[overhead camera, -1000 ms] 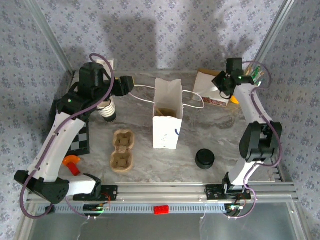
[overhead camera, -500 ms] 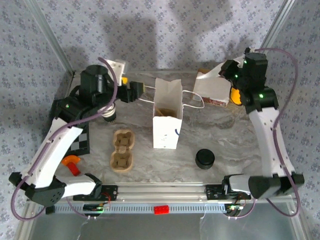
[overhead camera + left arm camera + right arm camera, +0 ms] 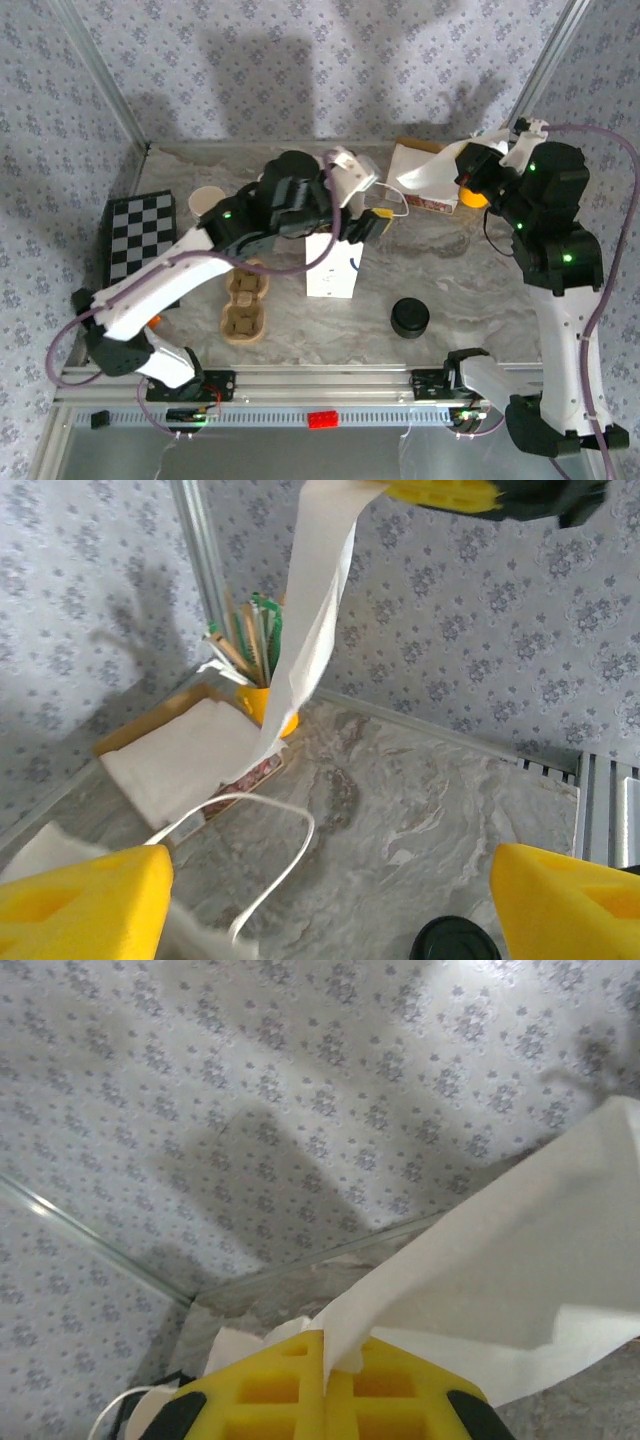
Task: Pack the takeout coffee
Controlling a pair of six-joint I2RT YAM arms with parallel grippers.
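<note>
1. Top view: the left claw (image 3: 368, 222) hangs over the back right corner of the white paper bag (image 3: 333, 265). The cream paper cup (image 3: 207, 200) stands upright on the desk (image 3: 470, 280), well left of the bag and farther back. The black lid (image 3: 409, 318) lies apart from the bag, to its front right. A moulded-pulp cup carrier (image 3: 243, 300) lies just left of the bag. Behind and right of the bag, the right claw (image 3: 468, 172) holds up a white napkin (image 3: 428, 170).
2. Left wrist view: the left claw (image 3: 320, 905) is spread wide with nothing between its pads. The bag's handle loop (image 3: 280, 825) lies below it. The lid (image 3: 455, 942) shows at the bottom edge. The napkin (image 3: 320, 610) hangs from the right claw (image 3: 440, 492) above a yellow holder of stirrers (image 3: 268, 702).
3. Right wrist view: the right claw (image 3: 325, 1375) has its pads pressed together, pinching the napkin (image 3: 500, 1270).
</note>
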